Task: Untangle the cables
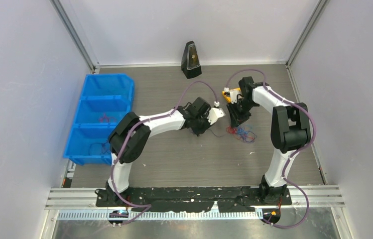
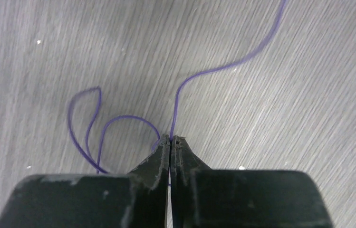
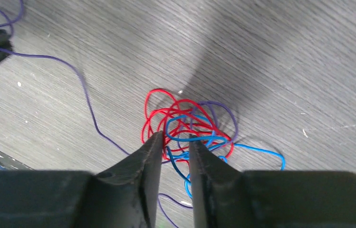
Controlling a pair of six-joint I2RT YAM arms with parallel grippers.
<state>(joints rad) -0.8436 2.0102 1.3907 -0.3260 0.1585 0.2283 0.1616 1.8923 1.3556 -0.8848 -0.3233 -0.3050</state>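
Note:
The cables are hair-thin wires in red, blue and purple. Most of them lie in a tangle (image 1: 241, 132) on the table; in the right wrist view the red loops (image 3: 176, 107) and blue strands (image 3: 256, 149) cross each other. A purple cable (image 2: 180, 92) runs out of the tangle to my left gripper (image 2: 172, 137), which is shut on it at the very tips. More of that purple cable loops on the table to the left (image 2: 88, 123). My right gripper (image 3: 174, 138) hangs over the tangle, its jaws a narrow gap apart with red and blue strands between them. In the top view the left gripper (image 1: 203, 128) and right gripper (image 1: 236, 122) stand close together.
A blue bin (image 1: 107, 77) with three compartments stands at the left; thin wires lie in its two nearer compartments. A black pyramid-shaped object (image 1: 190, 59) stands at the back wall. White walls close the table on three sides.

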